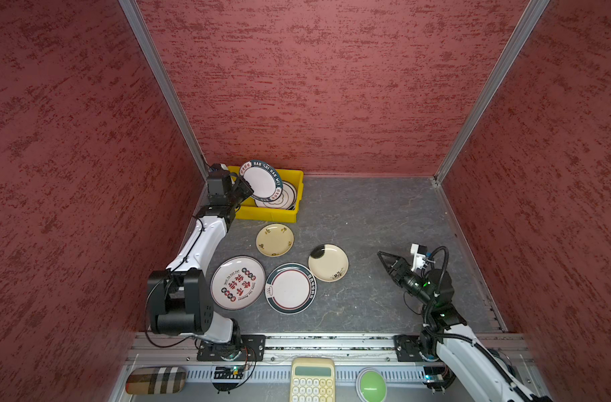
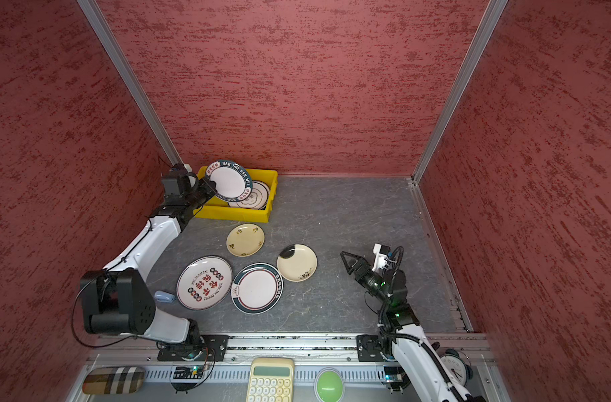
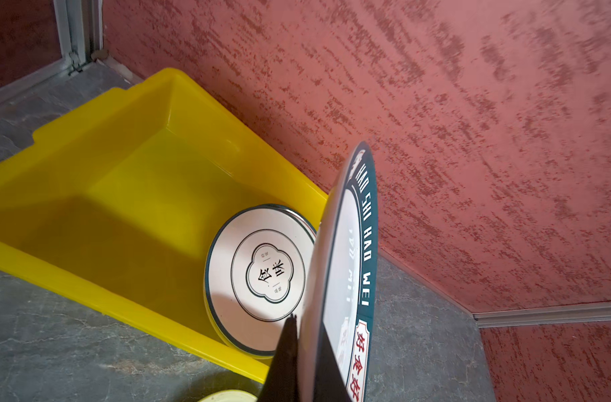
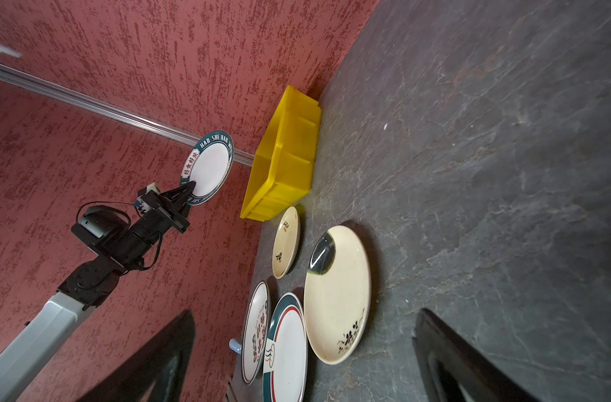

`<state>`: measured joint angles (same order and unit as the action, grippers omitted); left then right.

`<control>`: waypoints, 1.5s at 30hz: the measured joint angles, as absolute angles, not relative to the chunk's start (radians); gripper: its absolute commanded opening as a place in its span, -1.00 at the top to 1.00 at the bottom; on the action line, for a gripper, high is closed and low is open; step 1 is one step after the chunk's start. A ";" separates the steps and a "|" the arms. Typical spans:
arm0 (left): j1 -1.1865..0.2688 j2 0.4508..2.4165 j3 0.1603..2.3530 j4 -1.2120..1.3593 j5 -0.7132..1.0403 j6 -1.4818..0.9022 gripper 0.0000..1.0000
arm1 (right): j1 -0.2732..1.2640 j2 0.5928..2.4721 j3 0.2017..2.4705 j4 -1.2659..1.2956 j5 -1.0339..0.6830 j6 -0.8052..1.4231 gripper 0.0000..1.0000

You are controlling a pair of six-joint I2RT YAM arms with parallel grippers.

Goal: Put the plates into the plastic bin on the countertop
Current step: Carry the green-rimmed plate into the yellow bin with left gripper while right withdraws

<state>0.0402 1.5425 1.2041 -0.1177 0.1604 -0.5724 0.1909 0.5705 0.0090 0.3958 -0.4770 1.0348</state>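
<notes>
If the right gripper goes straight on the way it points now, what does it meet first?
Probably the yellow bin, lying ahead of the right gripper; depth is unclear.

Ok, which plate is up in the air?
The green-rimmed plate lettered HAO SHI HAO WEI, pinched at its rim by the left gripper and tilted over the yellow bin. The other plates lie on the counter or in the bin.
</notes>
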 measured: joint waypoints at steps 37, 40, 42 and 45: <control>0.015 2.009 1.542 -0.293 0.382 -0.481 -0.99 | 0.191 0.538 0.009 0.303 -0.462 1.031 -0.98; 0.010 2.011 1.578 -0.348 0.363 -0.464 -0.99 | 0.191 0.543 0.009 0.284 -0.463 1.022 -0.97; 0.004 2.011 1.602 -0.380 0.343 -0.446 -0.99 | 0.191 0.545 0.010 0.274 -0.463 1.016 -0.98; -0.011 2.011 1.629 -0.421 0.291 -0.411 -0.99 | 0.191 0.546 0.013 0.257 -0.463 1.011 -0.97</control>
